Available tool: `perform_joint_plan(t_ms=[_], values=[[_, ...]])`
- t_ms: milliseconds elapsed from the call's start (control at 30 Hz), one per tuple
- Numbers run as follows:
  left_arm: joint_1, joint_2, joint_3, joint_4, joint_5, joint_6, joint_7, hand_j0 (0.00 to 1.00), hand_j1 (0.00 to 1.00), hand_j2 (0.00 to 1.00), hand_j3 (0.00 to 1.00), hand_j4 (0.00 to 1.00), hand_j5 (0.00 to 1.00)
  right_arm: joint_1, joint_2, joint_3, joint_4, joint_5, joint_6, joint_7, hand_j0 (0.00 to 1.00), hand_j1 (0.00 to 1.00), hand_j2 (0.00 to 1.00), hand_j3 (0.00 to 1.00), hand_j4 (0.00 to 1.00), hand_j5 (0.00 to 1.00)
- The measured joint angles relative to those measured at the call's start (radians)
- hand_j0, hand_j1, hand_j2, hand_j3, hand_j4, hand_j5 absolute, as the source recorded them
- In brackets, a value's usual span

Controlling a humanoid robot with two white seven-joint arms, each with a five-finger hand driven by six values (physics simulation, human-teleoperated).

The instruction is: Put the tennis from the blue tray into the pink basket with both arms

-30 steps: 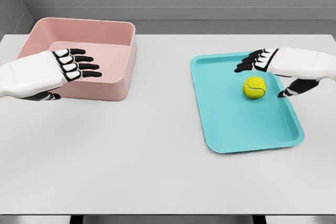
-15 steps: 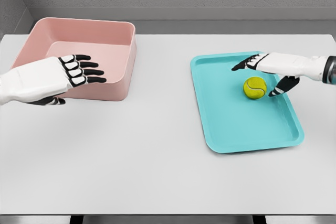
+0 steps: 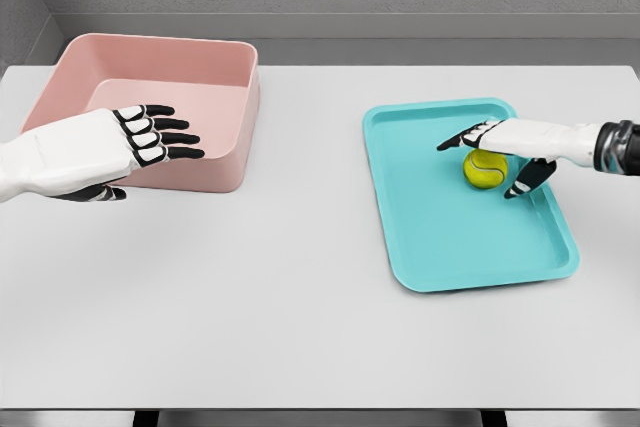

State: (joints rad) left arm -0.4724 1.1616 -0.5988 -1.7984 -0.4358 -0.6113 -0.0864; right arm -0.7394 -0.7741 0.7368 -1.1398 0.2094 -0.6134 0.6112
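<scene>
A yellow-green tennis ball (image 3: 483,170) lies in the upper right part of the blue tray (image 3: 440,237). My right hand (image 3: 495,152) hovers just over the ball, fingers stretched leftward above it and the thumb hanging down at its right side; it is open and does not grip the ball. The pink basket (image 3: 215,72) stands at the table's back left and holds nothing. My left hand (image 3: 150,137) hangs open in front of the basket's near wall, fingers pointing right.
The white table (image 3: 300,277) carries only the basket and the tray. A grey wall runs behind its far edge.
My right hand has lowered and slid left until its fingers cover the ball's top. The left hand has shifted slightly to the right. The ball has not moved.
</scene>
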Motion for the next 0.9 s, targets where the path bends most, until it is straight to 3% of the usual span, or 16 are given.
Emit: perform_joint_plan(t_ms=[267,667,900], values=[[0.0,0.0,0.0,-0.001,0.0,0.0,0.0,1.0,1.0,1.0,1.0,1.0,1.0,0.0,0.026,0.0,0.04,0.025,0.0,0.0,0.97,0.97,0.97,0.97,0.97,0.97],[0.0,0.002,0.0,-0.001,0.0,0.0,0.0,1.0,1.0,1.0,1.0,1.0,1.0,0.002,0.043,0.0,0.051,0.06,0.0,0.0,0.64,0.64,0.64,0.64,0.64,0.64],[0.0,0.003,0.0,-0.001,0.001,0.0,0.0,1.0,1.0,1.0,1.0,1.0,1.0,0.002,0.044,-0.001,0.066,0.057,0.001,0.0,0.61,0.61,0.61,0.61,0.61,0.61]])
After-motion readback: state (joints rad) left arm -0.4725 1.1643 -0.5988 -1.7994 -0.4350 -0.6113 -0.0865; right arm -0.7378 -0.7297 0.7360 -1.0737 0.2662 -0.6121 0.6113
